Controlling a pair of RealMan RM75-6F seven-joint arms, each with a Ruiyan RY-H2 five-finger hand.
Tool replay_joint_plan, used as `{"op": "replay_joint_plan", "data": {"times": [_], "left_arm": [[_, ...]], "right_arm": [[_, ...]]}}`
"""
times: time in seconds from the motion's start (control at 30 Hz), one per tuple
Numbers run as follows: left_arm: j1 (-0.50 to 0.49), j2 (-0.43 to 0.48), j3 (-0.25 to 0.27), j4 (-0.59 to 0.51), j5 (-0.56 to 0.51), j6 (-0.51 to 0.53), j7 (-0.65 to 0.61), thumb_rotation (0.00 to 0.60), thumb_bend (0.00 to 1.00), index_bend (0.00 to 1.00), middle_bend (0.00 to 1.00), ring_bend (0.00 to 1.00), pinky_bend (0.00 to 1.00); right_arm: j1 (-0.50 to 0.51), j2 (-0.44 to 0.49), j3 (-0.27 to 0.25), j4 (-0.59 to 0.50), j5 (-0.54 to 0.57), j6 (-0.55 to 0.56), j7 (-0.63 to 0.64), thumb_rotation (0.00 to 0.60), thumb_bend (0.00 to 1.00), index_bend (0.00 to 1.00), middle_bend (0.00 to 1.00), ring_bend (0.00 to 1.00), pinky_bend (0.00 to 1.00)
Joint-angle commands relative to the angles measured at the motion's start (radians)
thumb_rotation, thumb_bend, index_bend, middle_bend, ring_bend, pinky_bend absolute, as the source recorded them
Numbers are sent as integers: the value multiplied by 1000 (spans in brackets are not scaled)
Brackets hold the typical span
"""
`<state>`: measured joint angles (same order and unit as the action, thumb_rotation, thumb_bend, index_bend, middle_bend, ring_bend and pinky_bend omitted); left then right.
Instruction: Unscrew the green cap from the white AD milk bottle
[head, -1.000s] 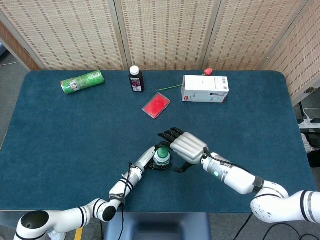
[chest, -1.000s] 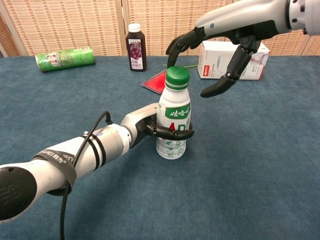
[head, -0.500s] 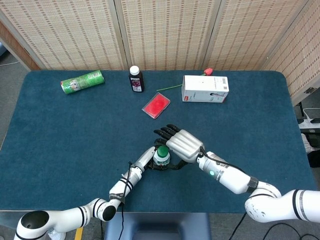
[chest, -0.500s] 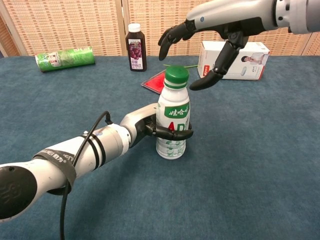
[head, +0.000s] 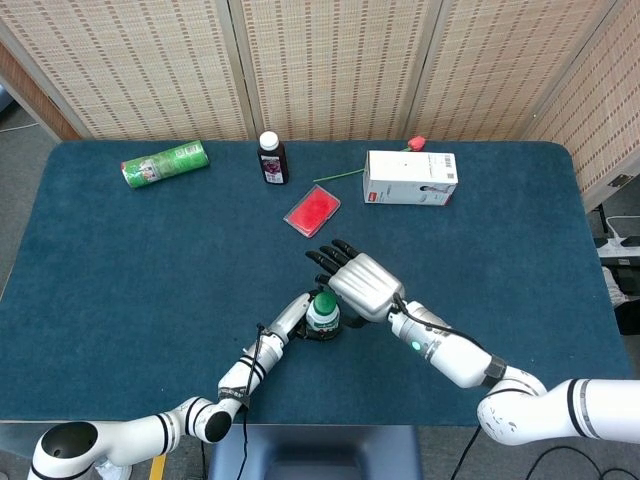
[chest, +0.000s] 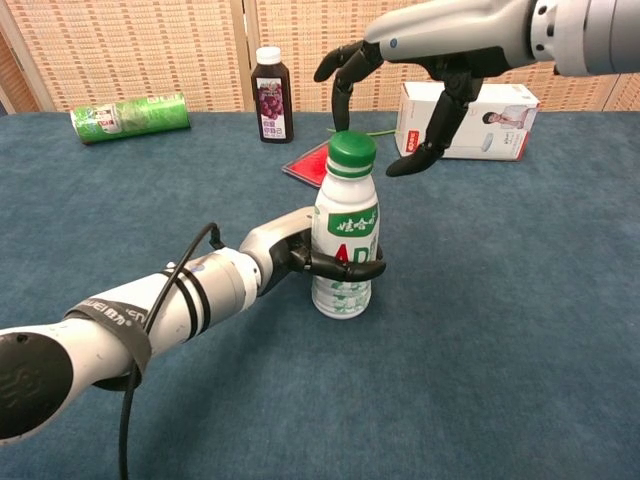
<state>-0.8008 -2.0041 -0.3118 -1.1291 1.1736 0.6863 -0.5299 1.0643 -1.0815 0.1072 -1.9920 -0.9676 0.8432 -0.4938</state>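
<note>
The white AD milk bottle (chest: 346, 246) stands upright near the table's front middle, with its green cap (chest: 353, 152) screwed on top; from above only the cap (head: 324, 303) and shoulder show. My left hand (chest: 312, 256) grips the bottle's lower body, fingers wrapped around it. My right hand (chest: 415, 75) hovers open just above and behind the cap, fingers spread and curved downward, not touching it. In the head view the right hand (head: 358, 284) is just right of the bottle and the left hand (head: 300, 318) lies beside it.
A dark juice bottle (head: 271, 159), a green can lying on its side (head: 164, 164), a red flat packet (head: 312, 210), a white box (head: 410, 178) and a rose (head: 416, 143) lie along the back half of the blue table (head: 120, 270).
My right hand has shifted left and slightly back, with its fingers now arching over the cap. The left hand and bottle stay still.
</note>
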Motion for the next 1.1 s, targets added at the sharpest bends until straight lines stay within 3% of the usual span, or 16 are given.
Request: {"op": "replay_joint_plan", "data": {"times": [0.03, 0.6, 1.1], "left_arm": [[0, 0, 1, 1, 0, -2, 0, 600, 943, 585, 831, 379, 17], [-1, 3, 2, 1, 2, -8, 0, 600, 941, 584, 831, 379, 17], [-1, 4, 3, -5, 0, -8, 9, 600, 933, 586, 831, 379, 15]], "right_arm": [[-1, -14, -3, -1, 7, 23, -24, 600, 165, 350, 0, 0, 0], [-1, -28, 9, -15, 9, 24, -23, 600, 165, 351, 0, 0, 0], [6, -45, 20, -22, 44, 50, -49, 600, 165, 445, 0, 0, 0]]}}
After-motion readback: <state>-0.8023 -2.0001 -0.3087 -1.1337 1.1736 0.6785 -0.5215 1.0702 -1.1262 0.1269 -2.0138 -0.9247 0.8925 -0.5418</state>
